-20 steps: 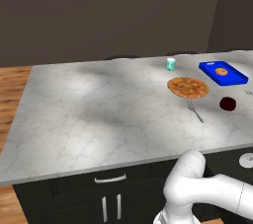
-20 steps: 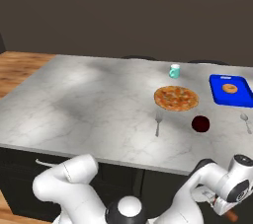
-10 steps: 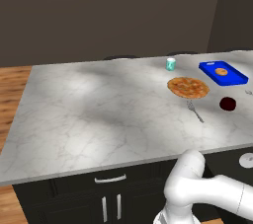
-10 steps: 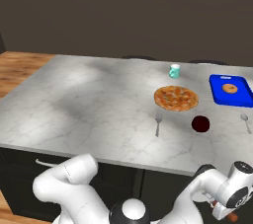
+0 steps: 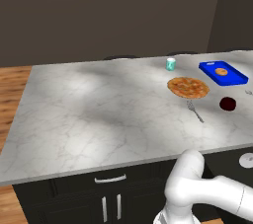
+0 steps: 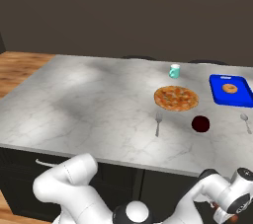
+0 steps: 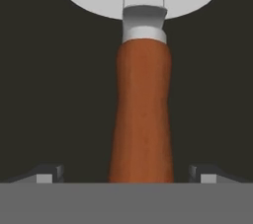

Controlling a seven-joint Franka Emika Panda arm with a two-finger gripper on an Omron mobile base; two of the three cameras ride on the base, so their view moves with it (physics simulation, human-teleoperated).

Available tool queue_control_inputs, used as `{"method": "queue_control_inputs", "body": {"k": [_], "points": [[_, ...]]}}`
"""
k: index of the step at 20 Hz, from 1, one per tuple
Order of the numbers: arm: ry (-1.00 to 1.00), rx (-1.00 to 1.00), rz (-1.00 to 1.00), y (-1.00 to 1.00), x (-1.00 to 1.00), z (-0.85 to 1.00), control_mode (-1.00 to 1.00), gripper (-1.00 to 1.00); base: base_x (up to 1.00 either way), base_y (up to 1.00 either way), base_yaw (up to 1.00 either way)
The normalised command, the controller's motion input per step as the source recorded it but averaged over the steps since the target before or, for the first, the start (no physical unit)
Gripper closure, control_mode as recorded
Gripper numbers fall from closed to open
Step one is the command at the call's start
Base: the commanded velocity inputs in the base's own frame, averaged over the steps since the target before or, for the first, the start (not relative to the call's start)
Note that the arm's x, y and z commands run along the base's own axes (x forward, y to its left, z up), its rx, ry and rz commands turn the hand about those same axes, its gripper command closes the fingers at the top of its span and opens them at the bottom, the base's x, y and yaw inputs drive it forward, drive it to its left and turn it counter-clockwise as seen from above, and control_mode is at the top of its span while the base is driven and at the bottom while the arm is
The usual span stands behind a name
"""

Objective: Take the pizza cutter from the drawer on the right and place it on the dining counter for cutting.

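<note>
From the left base view, you saw the dining surface [image 5: 99, 114] waiting, with a pizza [image 5: 188, 87] on it.

From the right base view, the arm reached low under its front edge, probably into the drawer.

In the hand view, your claw [image 7: 126, 174] stood wide apart around the pizza cutter [image 7: 142, 99], not yet clamped. It had a brown handle and a round grey blade. Next, you needed to squeeze and lift.

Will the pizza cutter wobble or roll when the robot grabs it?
Probably not floppy: the pizza cutter looks stiff, with a thick wooden handle and metal neck. The rounded, smooth handle might slip or twist a little between the open gripper fingers. Its round wheel could likely roll if pushed along.
</note>
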Motion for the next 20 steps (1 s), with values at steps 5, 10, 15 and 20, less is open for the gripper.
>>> {"method": "queue_control_inputs", "body": {"k": [5, 10, 15, 20], "points": [[0.0, 0.01, 0.0, -0.05, 0.0, -0.22, -1.0, -1.0, 0.0, 0.0, 0.0], [-0.01, 0.0, 0.0, -0.01, 0.01, -0.14, -1.0, -1.0, 0.0, 0.0, 0.0], [0.0, 0.0, 0.0, -0.01, 0.04, -0.03, -1.0, -1.0, 0.0, 0.0, 0.0], [0.0, 0.0, 0.0, -0.02, 0.04, 0.0, -1.0, -1.0, 0.0, 0.0, 0.0]]}}
